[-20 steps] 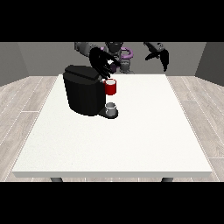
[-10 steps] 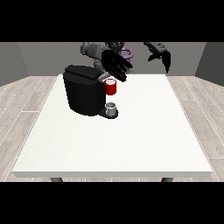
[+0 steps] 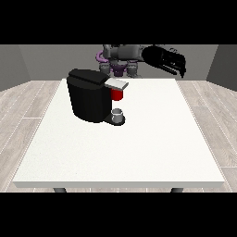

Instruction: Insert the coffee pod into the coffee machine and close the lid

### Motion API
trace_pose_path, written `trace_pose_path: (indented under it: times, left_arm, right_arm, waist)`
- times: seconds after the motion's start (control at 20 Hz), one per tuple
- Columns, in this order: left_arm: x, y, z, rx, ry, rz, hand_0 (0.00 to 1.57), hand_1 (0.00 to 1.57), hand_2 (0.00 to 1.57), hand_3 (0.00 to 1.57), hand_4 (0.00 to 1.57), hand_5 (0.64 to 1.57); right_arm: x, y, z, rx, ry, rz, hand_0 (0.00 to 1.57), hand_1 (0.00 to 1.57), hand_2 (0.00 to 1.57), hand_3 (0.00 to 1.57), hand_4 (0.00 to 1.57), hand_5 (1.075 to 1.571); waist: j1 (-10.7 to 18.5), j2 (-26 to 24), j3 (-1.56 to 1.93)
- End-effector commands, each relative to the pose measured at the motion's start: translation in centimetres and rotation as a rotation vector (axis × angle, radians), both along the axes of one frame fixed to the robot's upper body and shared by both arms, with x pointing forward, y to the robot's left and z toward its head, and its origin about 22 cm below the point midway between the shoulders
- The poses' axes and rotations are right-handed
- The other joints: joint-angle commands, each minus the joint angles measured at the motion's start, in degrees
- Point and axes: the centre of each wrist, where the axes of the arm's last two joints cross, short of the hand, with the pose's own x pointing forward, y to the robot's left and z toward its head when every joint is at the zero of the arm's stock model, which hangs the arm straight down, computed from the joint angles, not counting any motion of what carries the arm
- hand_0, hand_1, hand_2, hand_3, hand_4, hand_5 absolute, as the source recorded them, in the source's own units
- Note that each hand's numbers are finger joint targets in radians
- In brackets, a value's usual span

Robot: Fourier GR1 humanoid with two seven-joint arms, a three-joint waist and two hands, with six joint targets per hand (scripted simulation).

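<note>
One hand showed, raised at the view's far right with fingers hanging relaxed, holding nothing; the coffee machine and its lid sat lower left.

Single front view: camera across table, raised, facing robot at far edge.

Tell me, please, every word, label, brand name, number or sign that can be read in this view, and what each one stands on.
None: no readable text shows anywhere in the front view.
Coffee machine: plain black body and grey lid, no brand or label visible.
Red thing at the machine: no marking visible.
Small grey thing at the machine's base: no marking visible.
White table: bare of print.
</note>
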Motion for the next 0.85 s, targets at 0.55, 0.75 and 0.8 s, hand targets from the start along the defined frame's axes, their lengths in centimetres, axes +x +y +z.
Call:
trace_pose_path:
  times: [0.55, 0.75, 0.8]
  left_arm:
    - [-0.8, 2.5, -1.5, -0.011, 0.058, 0.073, 0.0, 0.0, 0.0, 0.0, 0.27, 1.571]
    - [-2.1, 6.5, -4.5, -0.03, 0.121, 0.144, 0.0, 0.0, 0.0, 0.0, 0.27, 1.571]
    - [-2.4, 4.7, -5.6, -0.045, 0.175, 0.183, 0.0, 0.0, 0.0, 0.0, 0.27, 1.571]
  right_arm:
    - [0.2, 7.5, -4.5, 0.035, -0.058, 0.257, 0.0, 0.0, 0.0, 0.0, 0.17, 1.571]
    - [-1.3, 9.8, -10.4, 0.073, 0.005, 0.362, 0.0, 0.0, 0.0, 0.0, 0.26, 1.571]
    - [-1.6, 9.6, -11.5, 0.079, 0.028, 0.385, 0.0, 0.0, 0.0, 0.0, 0.26, 1.571]
  waist:
    - [-7.1, -4.5, -0.2]
    - [-11.0, -8.5, -0.2]
    - [-13.3, -10.7, -0.19]
